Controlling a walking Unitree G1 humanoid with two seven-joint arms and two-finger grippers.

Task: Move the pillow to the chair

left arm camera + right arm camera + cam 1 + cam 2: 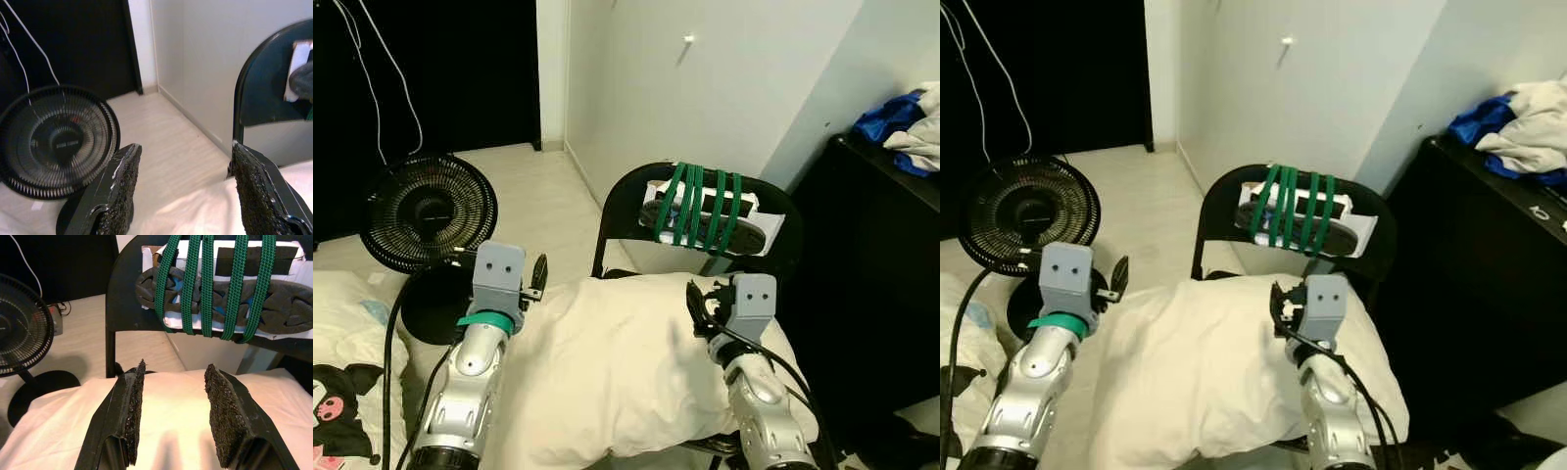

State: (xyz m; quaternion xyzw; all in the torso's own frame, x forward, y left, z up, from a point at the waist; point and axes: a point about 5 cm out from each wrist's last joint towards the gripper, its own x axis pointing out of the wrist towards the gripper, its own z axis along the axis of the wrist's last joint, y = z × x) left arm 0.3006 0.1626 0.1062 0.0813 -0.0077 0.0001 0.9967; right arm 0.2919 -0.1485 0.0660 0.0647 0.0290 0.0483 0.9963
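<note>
Beside a white wall, the pillow (626, 362) is lying across the chair (636, 196) seat. I am holding my left gripper (183, 188) and right gripper (173, 413) open above it; I should be lifting both clear without dragging it.

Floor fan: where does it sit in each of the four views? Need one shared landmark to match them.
Left eye view: floor fan at the left, beyond the left gripper.
Right eye view: fan at the far left.
Left wrist view: fan behind one black finger.
Right wrist view: fan cut by the picture's edge.
Shared landmark: the black chair holding the pillow.
</note>
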